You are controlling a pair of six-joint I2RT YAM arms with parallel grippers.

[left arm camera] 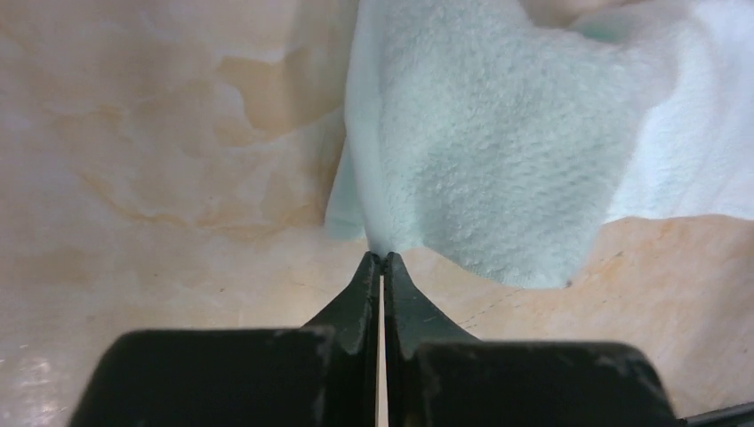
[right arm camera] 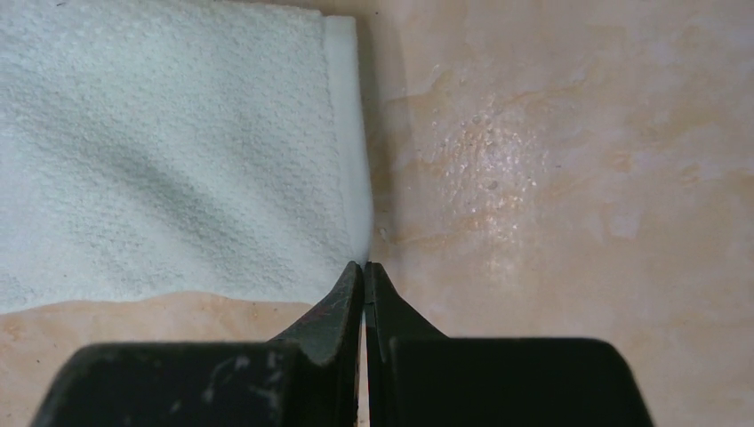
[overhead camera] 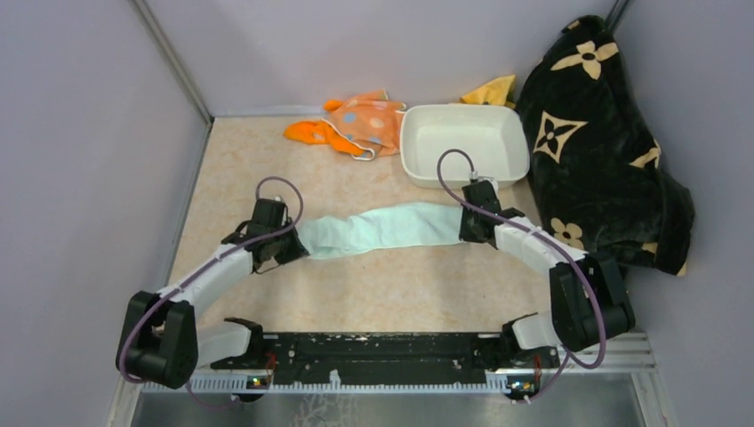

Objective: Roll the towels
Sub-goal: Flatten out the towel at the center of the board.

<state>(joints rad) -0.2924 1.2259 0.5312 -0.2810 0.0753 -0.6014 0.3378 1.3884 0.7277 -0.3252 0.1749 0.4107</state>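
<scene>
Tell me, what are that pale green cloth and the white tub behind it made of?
The pale green cloth looks like cotton terry: matte, with a nubby looped pile and a flat hem along its edge. The white tub is probably moulded plastic, though glazed ceramic is possible: smooth, evenly white, rounded corners.

Bare tan marbled tabletop lies open between the black base rail and the long pale mint green towel, which spans the middle like a bar. Beyond it a white rectangular tub, a bright orange towel and a dotted orange towel crowd the back edge, and a big black flowered blanket fills the right side.
</scene>
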